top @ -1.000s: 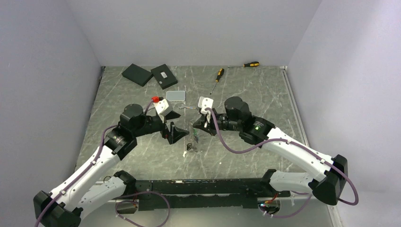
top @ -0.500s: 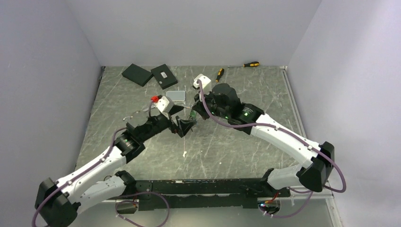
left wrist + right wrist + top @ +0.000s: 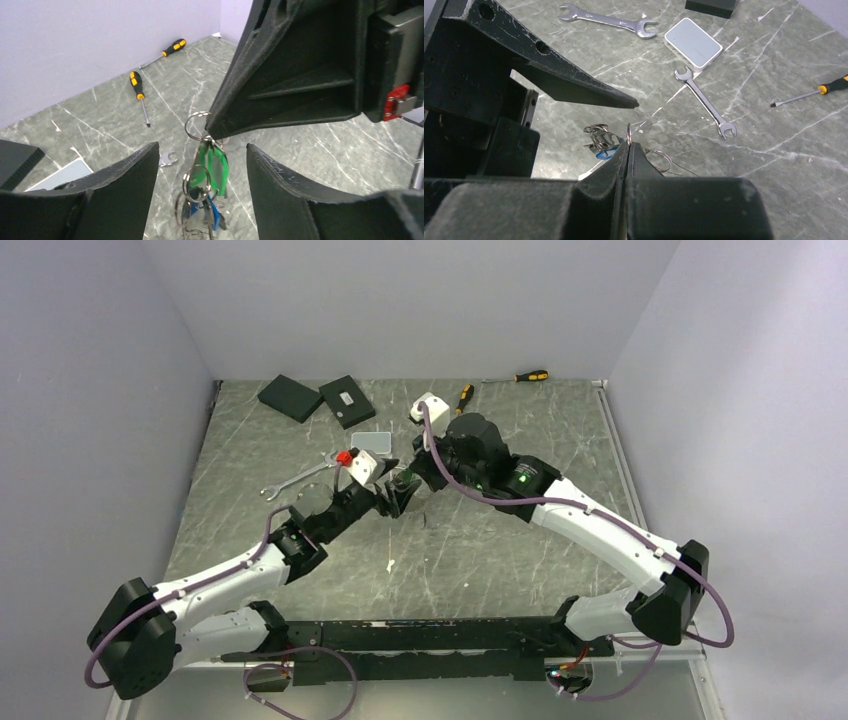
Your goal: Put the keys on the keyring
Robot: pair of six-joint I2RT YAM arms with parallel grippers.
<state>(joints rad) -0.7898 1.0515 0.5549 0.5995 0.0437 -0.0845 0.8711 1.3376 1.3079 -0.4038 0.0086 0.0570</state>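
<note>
The keys (image 3: 212,170) hang as one bunch with a green tag and a blue tag (image 3: 214,212) on small metal rings. My right gripper (image 3: 628,144) is shut on the thin top ring (image 3: 196,125) of the bunch and holds it above the table. In the top view it (image 3: 405,483) sits at table centre. My left gripper (image 3: 202,150) is open, with one finger on each side of the hanging bunch and not touching it; in the top view it (image 3: 383,502) faces the right gripper. A thin silvery wire loop (image 3: 663,159) shows beside the right fingers.
Two silver wrenches (image 3: 609,20) (image 3: 704,102) and a white flat box (image 3: 693,42) lie beyond the grippers. Two black boxes (image 3: 290,397) (image 3: 347,400) sit at the back left. Two yellow-and-black screwdrivers (image 3: 460,398) (image 3: 528,375) lie at the back.
The right gripper has carried the key bunch towards the back. The left arm has stretched out after it, and its open fingers now flank the bunch.
</note>
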